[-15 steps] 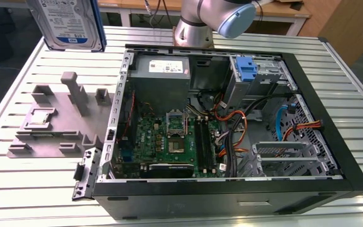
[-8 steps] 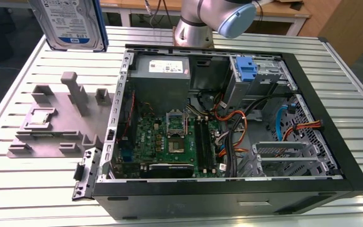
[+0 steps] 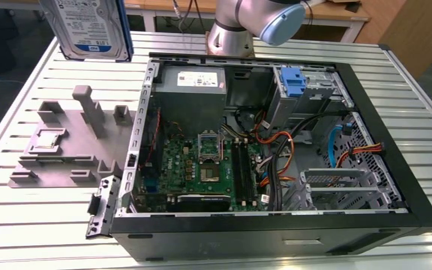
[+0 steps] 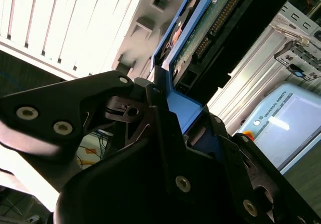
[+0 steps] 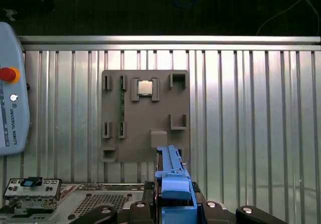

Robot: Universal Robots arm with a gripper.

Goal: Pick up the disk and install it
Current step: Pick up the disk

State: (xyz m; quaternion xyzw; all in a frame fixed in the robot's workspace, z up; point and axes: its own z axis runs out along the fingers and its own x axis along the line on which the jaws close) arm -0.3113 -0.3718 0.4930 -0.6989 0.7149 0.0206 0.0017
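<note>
Slatted metal table (image 3: 21, 225) underneath it all, with the open computer case (image 3: 276, 233) lying on it and the grey parts fixture (image 3: 73, 146) just beside. Up in the air, the disk (image 3: 88, 25) hangs on edge near the fixture, outside the case, and the gripper (image 5: 175, 204) is clamped tight on its blue rail.

Lighting: bright, even, from overhead.
Counter (image 3: 21, 219): slats gleam in the exterior view and burn out to white glare in the second wrist view.
Computer case (image 3: 396, 185): interior dimmer, shaded by its own walls.
End effector (image 4: 180, 108): near-black against that glare, detail lost.
Rail of the disk (image 5: 173, 184): blue, well lit.
Grey fixture (image 3: 66, 140): short soft shadows.
</note>
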